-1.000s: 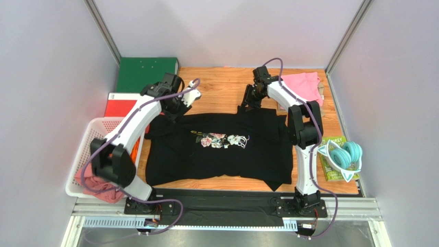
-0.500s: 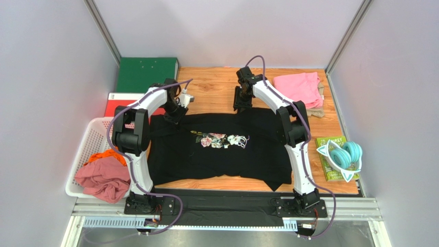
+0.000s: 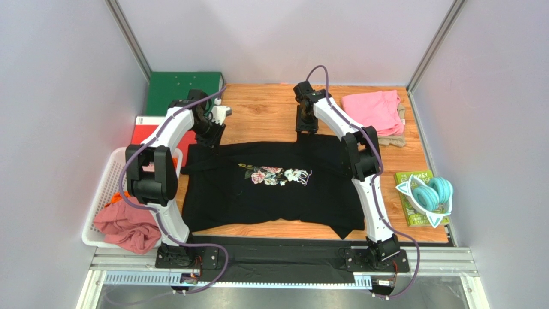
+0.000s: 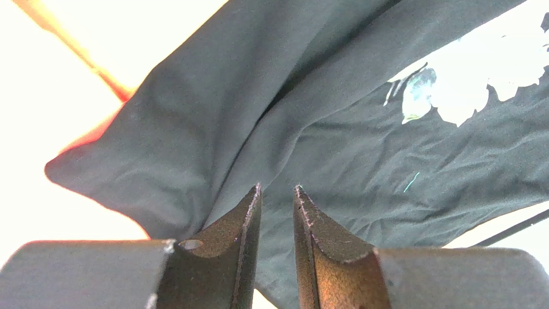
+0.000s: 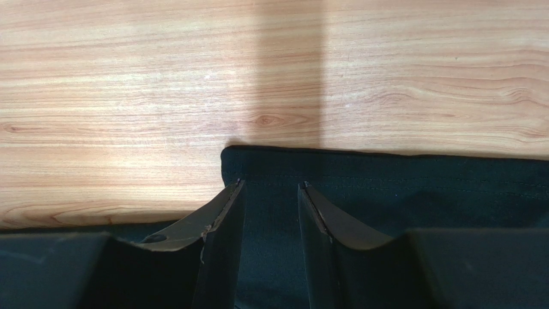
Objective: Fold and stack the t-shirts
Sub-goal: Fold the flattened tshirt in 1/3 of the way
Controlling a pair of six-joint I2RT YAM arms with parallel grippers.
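A large black t-shirt (image 3: pixel 270 193) with a rose print lies spread on the wooden table. My left gripper (image 3: pixel 211 132) is at its far left corner by the sleeve. In the left wrist view its fingers (image 4: pixel 277 188) stand a little apart over the dark cloth (image 4: pixel 361 148), which runs unbroken behind the gap. My right gripper (image 3: pixel 307 125) is at the shirt's far edge. Its fingers (image 5: pixel 270 183) straddle the hem (image 5: pixel 399 187) with a narrow gap and hold nothing. A folded pink t-shirt (image 3: pixel 374 109) lies on a beige one (image 3: pixel 394 140) at the far right.
A white basket (image 3: pixel 106 187) at the left holds a dusty-rose shirt (image 3: pixel 129 228) and an orange one (image 3: pixel 116 196). A green binder (image 3: pixel 180 90) and a red binder (image 3: pixel 145 132) lie at the far left. A pair of teal and white headphones sits on a green booklet (image 3: pixel 412 183) at the right edge.
My left gripper slid left along the shirt's far edge to the sleeve corner and its jaws narrowed slightly. The right gripper shifted a little left. The black shirt stayed put.
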